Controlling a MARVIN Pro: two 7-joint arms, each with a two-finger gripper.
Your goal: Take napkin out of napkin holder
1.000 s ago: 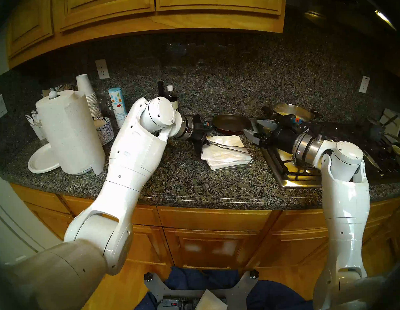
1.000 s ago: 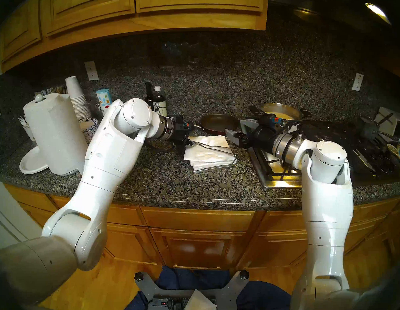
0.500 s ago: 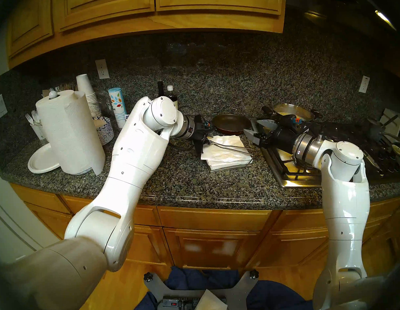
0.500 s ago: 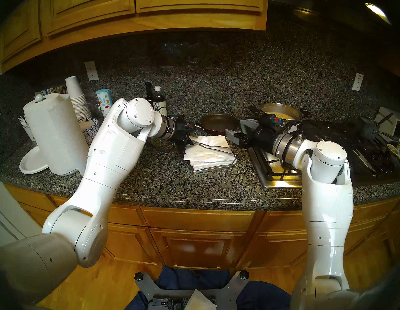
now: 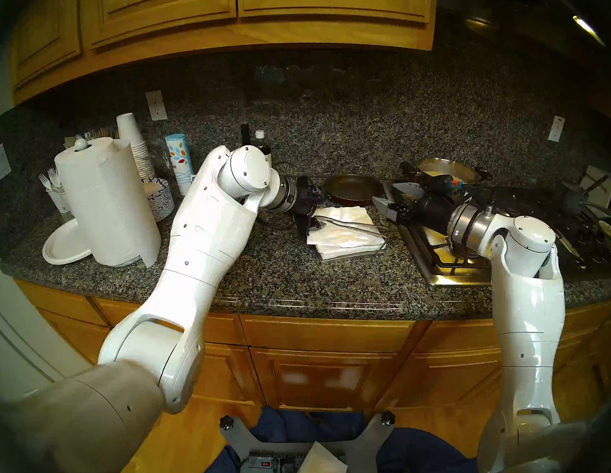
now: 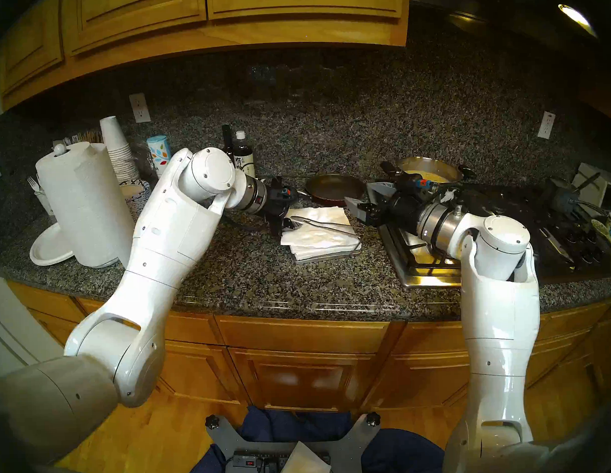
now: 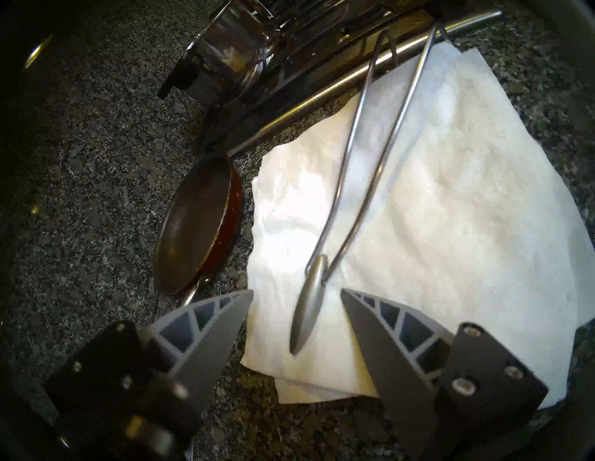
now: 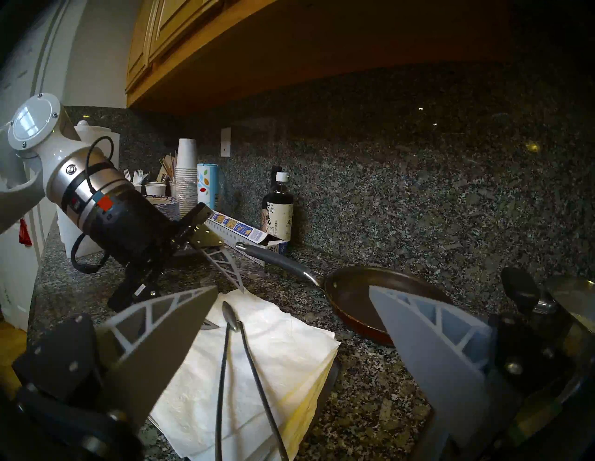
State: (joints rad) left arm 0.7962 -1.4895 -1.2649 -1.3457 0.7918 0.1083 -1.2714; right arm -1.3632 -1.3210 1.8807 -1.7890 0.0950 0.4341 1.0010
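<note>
Left wrist view is filled by the top napkin (image 7: 434,209), a white, crinkled sheet lying skewed on the stack of napkins (image 5: 339,251) in the napkin holder (image 5: 353,257), which is seen in the head views as a flat silver tray on the granite countertop (image 5: 292,283). The napkin is pinned by the holder's wire arm (image 7: 363,154), whose leaf-shaped weight (image 7: 309,309) rests on the sheet near its left edge. The left gripper (image 7: 296,297) is held open, its two grey fingers spread to either side of the weight and just above the napkin's edge; whether a fingertip touches the paper cannot be told. The right gripper (image 8: 293,293) is also held open and empty, poised to the right of the stack over the stove's left edge. A dark frying pan (image 5: 352,188) is seen just behind the holder, and a steel pot (image 5: 447,170) stands on the stove beyond it. A paper towel roll (image 5: 106,203), stacked paper cups (image 5: 135,147) and a white plate (image 5: 64,246) are set close together at the counter's left end.
</note>
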